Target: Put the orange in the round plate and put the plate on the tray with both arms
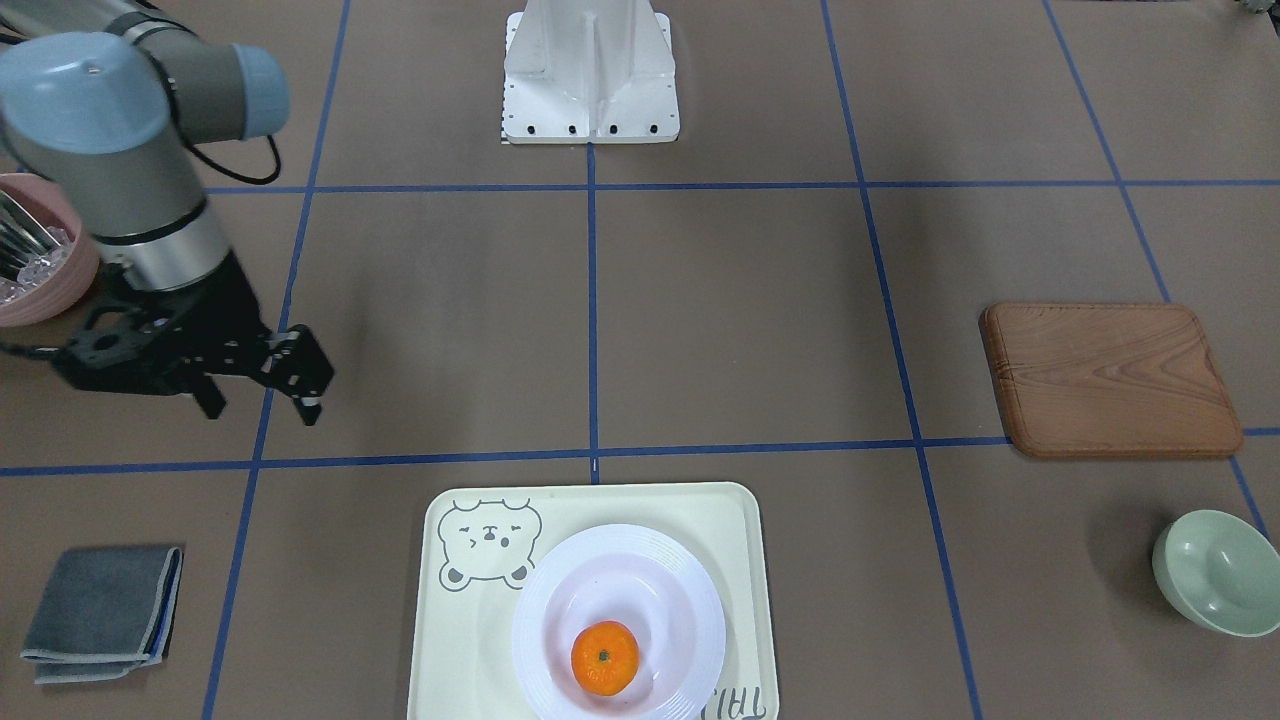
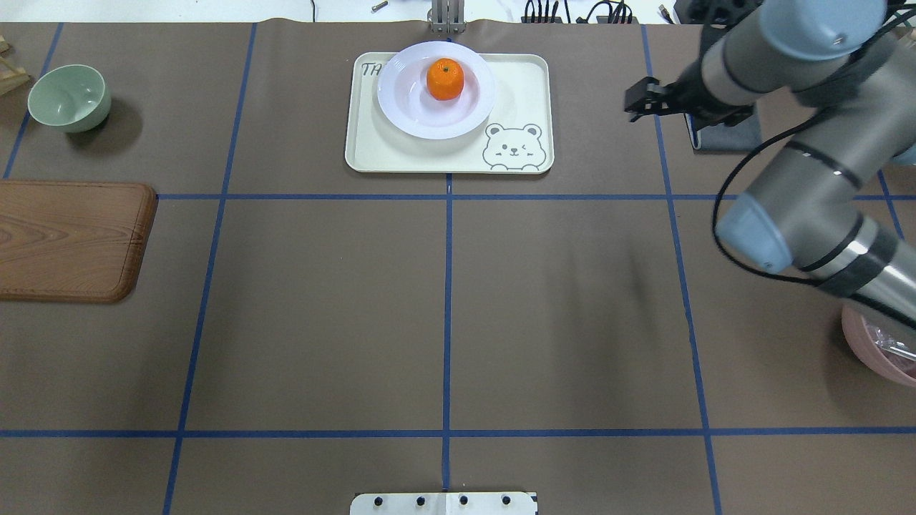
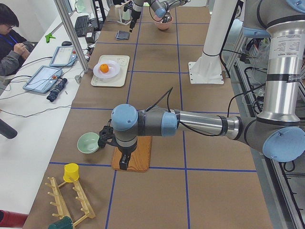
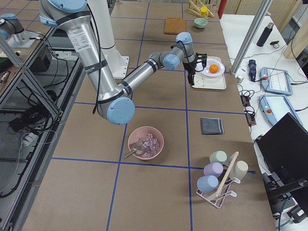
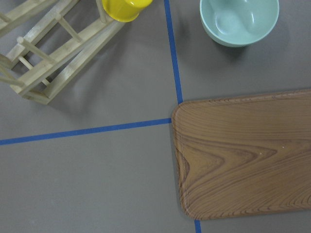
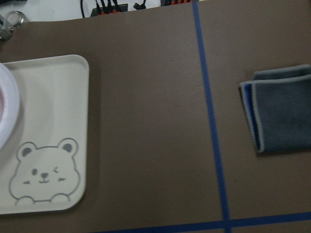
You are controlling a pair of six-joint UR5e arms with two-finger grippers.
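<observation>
Right gripper (image 2: 635, 102), agape and empty, at 3 o'clock of tray (image 2: 522, 93) overhead (left gripper (image 3: 124, 163): jaws, cannot tell). Careless swing could jolt round plate (image 2: 408, 107), orange (image 2: 444, 79)

Counter (image 2: 572, 322), brown-papered and gridded with blue tape lines (image 2: 447, 322); beside it stood a white desk (image 3: 24, 143) carrying tablets (image 3: 44, 78) and a keyboard (image 3: 82, 24), an aluminium post (image 3: 71, 33) between them.

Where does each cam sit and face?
Front-facing: across table, faces base; right gripper shows.
Overhead: behind base, looking down; right arm.
Exterior left: left end; left arm near.
Exterior right: right end; right arm near.
Left wrist: above wooden board, green bowl; no fingers.
Right wrist: above tray corner, cloth; no fingers.
Shared: orange in plate, all exterior views.
</observation>
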